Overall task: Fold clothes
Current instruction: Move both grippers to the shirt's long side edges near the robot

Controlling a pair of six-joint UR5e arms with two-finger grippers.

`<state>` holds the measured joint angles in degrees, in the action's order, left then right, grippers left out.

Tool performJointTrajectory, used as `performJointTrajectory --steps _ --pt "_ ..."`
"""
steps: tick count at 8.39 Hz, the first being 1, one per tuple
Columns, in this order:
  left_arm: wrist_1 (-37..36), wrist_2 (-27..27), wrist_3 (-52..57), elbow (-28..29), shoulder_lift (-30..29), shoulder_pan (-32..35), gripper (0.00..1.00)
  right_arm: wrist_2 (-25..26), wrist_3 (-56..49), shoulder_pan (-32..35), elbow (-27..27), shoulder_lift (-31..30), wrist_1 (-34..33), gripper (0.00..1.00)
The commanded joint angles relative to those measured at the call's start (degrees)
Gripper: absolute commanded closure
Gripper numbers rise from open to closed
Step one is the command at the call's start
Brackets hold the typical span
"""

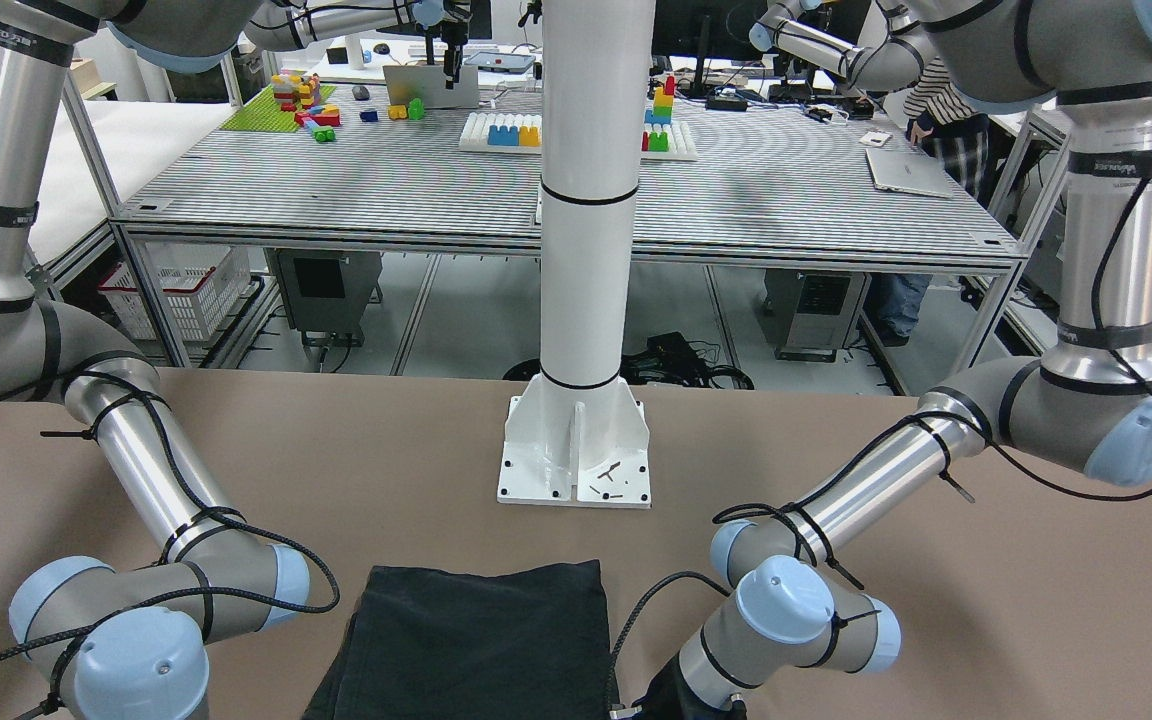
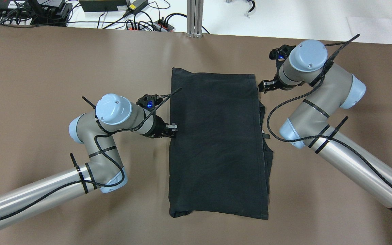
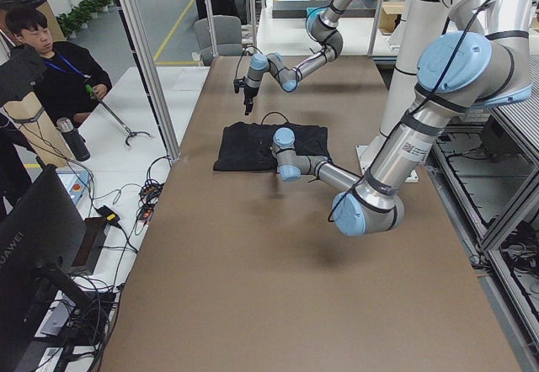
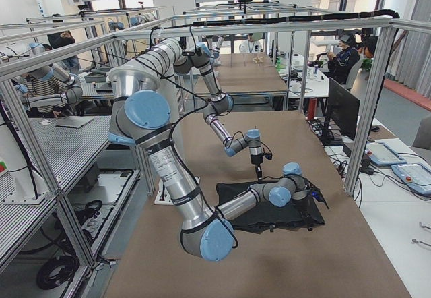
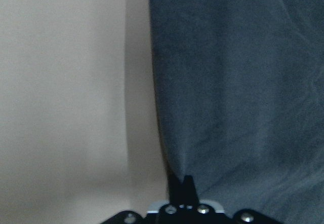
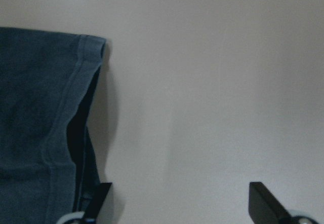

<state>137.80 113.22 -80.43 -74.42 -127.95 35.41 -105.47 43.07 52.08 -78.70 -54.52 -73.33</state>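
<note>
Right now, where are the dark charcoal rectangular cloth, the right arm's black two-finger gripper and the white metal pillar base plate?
dark charcoal cloth (image 2: 216, 143): overhead view, middle of top layer.
right gripper (image 2: 263, 86): overhead view, midway between fingertips.
white pillar base plate (image 1: 544, 485): front-facing view, flat part left of rib.

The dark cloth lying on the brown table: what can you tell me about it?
The dark charcoal cloth is a soft, plain fabric rectangle lying flat on the brown table, already folded: lower layers peek out along its right edge, and a stitched hem shows at the far right corner. The left gripper, fingers together, meets its left edge; the open right gripper hangs beside that far corner, apart.
</note>
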Motion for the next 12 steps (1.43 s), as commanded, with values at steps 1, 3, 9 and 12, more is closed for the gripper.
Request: performJointTrajectory --steps 1,3,9,12 --pt "0.0 0.5 0.7 -6.8 6.8 0.6 1.00 0.0 0.1 -0.3 -0.9 -0.5 -0.1 0.06" --pt "0.1 1.6 1.5 -7.3 7.9 2.5 1.00 0.0 0.1 -0.4 -0.9 -0.5 0.0 0.06" --pt "0.9 5.1 7.8 -8.8 12.1 6.9 0.56 0.0 0.2 -0.8 -2.0 -1.0 0.0 0.06" --pt "0.5 5.3 6.3 -19.3 17.7 7.0 0.05 0.0 10.9 -3.6 -8.3 -1.3 -0.5 0.06"
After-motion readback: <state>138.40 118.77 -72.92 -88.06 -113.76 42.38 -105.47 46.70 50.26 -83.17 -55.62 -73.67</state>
